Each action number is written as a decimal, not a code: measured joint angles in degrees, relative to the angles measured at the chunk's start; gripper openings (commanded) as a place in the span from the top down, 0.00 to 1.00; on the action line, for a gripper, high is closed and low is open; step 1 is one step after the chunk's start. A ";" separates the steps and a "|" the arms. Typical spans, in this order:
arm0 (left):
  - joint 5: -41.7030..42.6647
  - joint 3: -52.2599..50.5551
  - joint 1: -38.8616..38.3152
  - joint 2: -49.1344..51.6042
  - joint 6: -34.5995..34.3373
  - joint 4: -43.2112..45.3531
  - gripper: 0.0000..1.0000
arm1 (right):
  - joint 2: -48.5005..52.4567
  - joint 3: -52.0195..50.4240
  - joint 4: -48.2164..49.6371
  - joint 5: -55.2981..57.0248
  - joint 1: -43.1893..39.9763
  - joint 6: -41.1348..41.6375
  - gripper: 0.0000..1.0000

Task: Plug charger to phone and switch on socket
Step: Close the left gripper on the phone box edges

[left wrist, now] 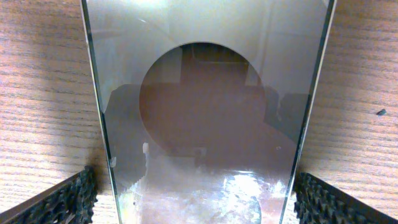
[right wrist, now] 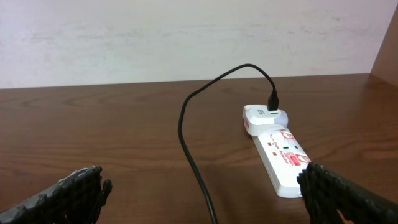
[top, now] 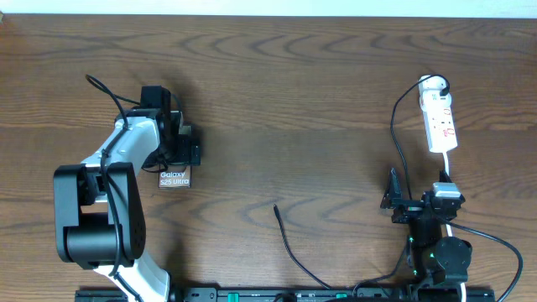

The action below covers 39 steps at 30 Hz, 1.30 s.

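1. The phone (top: 174, 178) is laid flat on the counter (top: 277, 101) at the left, with its lettered end showing beyond the left arm (top: 109, 193).
2. The socket (top: 440, 124) is set at the far right, and a black plug (right wrist: 272, 99) is seated at its far end.
3. The left hand (left wrist: 196, 200) is held wide over the phone, one finger beside each long edge.
4. The right hand (right wrist: 205, 196) is spread wide and empty, near the socket.
5. The charger (top: 289, 247) tip is laid on bare counter between the two hands, well apart from the phone.
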 measured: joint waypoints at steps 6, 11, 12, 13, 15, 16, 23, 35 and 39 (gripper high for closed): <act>0.02 0.00 0.00 0.00 0.04 0.02 0.07 | 0.00 0.00 0.00 0.00 0.00 0.00 0.01; 0.00 0.00 0.02 0.00 0.09 0.07 0.10 | 0.00 0.00 0.00 -0.02 0.00 0.00 0.01; 0.02 0.00 0.07 0.00 0.11 0.07 0.10 | 0.00 0.00 0.00 0.00 0.00 0.00 0.01; 0.02 0.00 0.07 0.00 0.13 0.07 0.10 | 0.00 0.00 0.00 0.00 0.00 0.00 0.01; 0.02 0.00 0.07 0.00 0.11 0.07 0.10 | 0.00 0.00 0.00 0.00 0.00 0.00 0.01; 0.02 0.00 0.07 0.00 0.13 0.07 0.10 | 0.00 0.00 0.00 -0.02 0.00 0.00 0.01; 0.02 0.00 0.07 0.00 0.13 0.07 0.11 | -0.02 0.00 0.00 0.00 0.00 0.00 0.01; 0.02 0.00 0.17 0.00 0.22 -0.02 0.11 | 0.00 0.00 0.00 0.00 0.00 0.00 0.01; 0.07 0.00 0.17 0.00 0.22 -0.07 0.16 | 0.00 0.00 0.00 -0.02 0.00 0.00 0.01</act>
